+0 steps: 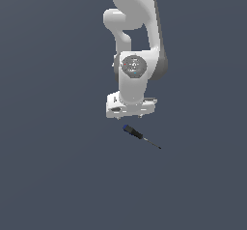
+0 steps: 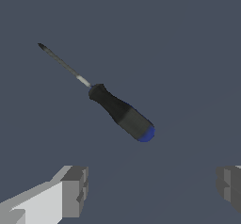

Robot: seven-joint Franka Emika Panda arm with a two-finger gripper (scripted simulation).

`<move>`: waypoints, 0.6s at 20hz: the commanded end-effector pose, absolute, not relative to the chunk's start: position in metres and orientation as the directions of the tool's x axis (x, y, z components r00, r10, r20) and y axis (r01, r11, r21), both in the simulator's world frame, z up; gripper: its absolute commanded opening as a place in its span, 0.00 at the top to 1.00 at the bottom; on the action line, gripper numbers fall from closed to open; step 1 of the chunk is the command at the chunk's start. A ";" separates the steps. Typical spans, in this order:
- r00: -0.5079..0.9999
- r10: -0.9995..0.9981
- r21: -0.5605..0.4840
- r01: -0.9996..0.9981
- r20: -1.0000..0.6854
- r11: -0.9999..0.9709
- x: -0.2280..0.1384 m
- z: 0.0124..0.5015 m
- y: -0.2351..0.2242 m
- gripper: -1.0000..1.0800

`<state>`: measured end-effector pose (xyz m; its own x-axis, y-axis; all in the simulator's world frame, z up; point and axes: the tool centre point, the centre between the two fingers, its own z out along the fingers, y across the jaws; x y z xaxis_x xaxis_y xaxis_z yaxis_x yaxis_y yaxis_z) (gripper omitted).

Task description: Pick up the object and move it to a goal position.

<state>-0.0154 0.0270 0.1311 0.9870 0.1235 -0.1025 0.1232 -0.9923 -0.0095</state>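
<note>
The screwdriver (image 1: pixel 138 135) lies flat on the dark grey floor. It has a dark handle, a blue end cap and a thin metal shaft that points toward the exterior view's right and front. It also shows in the wrist view (image 2: pixel 120 112), whole and unobstructed. My gripper (image 1: pixel 131 116) hangs just above and behind the blue end of the handle, pointing down. It is open and empty. In the wrist view the gripper (image 2: pixel 151 188) has its two grey fingertips (image 2: pixel 74 190) spread wide, and the screwdriver lies apart from them, outside the gap.
The plain dark grey floor (image 1: pixel 53 176) fills both views. The white arm (image 1: pixel 137 40) rises from the gripper to the top of the exterior view. No other object shows.
</note>
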 end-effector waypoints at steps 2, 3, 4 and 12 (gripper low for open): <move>0.978 0.186 -0.011 0.186 -0.096 -0.982 -0.012 0.126 0.031 0.04; 0.974 0.208 -0.012 0.208 -0.094 -0.978 -0.010 0.125 0.032 0.04; 0.969 0.232 -0.012 0.231 -0.091 -0.973 -0.009 0.123 0.034 0.04; 0.886 0.459 -0.016 0.459 -0.064 -0.888 0.005 0.104 0.050 0.04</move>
<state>0.0019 0.0465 0.1082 0.9076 0.4140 -0.0700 0.4140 -0.9102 -0.0153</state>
